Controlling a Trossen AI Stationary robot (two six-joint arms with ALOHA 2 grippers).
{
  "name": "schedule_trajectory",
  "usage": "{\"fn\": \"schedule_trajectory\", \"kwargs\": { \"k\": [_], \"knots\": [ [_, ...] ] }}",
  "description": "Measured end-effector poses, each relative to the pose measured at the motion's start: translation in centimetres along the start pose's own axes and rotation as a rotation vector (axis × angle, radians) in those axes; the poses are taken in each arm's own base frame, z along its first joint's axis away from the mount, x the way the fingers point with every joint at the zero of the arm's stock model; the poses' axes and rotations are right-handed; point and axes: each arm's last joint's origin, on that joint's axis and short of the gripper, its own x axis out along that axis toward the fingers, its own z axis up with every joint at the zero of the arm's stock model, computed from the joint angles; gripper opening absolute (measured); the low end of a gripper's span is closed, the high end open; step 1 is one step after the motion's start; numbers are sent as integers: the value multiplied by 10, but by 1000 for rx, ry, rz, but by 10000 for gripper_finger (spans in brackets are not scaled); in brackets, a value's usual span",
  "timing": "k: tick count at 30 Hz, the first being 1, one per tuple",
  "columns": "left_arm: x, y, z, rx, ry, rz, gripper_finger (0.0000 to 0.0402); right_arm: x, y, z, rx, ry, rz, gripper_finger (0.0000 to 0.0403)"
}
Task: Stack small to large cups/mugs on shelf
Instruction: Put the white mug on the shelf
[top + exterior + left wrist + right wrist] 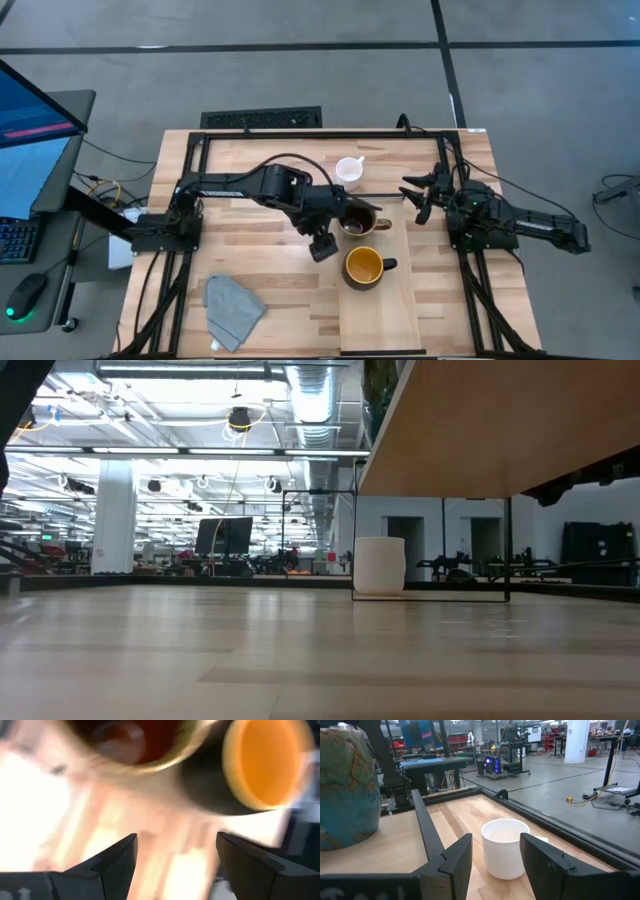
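Both tools gape empty: left tool [323,247] beside the brown mug [355,222], right tool [418,196] facing the white mug [349,171].

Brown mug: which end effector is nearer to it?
Left. The left end effector, open, hangs right beside the brown mug on the shelf. The right end effector, open and empty, sits farther off toward the table's right edge.

No writing, label, brand, number or sign can be read in any view; the monitor [35,120] beside the table shows only blue and red bands, too small to make out; the white mug [504,847] ahead of the right gripper's fingers is plain, with no mark on its side.
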Motion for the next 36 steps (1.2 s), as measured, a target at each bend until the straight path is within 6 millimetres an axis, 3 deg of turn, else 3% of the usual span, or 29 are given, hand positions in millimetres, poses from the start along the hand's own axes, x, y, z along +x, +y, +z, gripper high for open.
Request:
{"fn": "schedule_trajectory", "kwargs": {
  "k": [7, 20, 24, 30, 36],
  "knots": [
    [2, 15, -10, 21, -4, 324, 261, 0, 0, 0, 0, 0, 0, 189],
    [-4, 15, -11, 315, -22, 428, 261, 0, 0, 0, 0, 0, 0, 189],
    [-4, 14, -11, 329, -35, 436, 261, 0, 0, 0, -8, 0, 1, 189],
    [-5, 11, 1, 324, -214, 562, 261, 0, 0, 0, -34, 0, 1, 189],
    [-7, 16, -7, 270, -214, 712, 261, 0, 0, 0, -34, 1, 1, 189]
  ]
}}
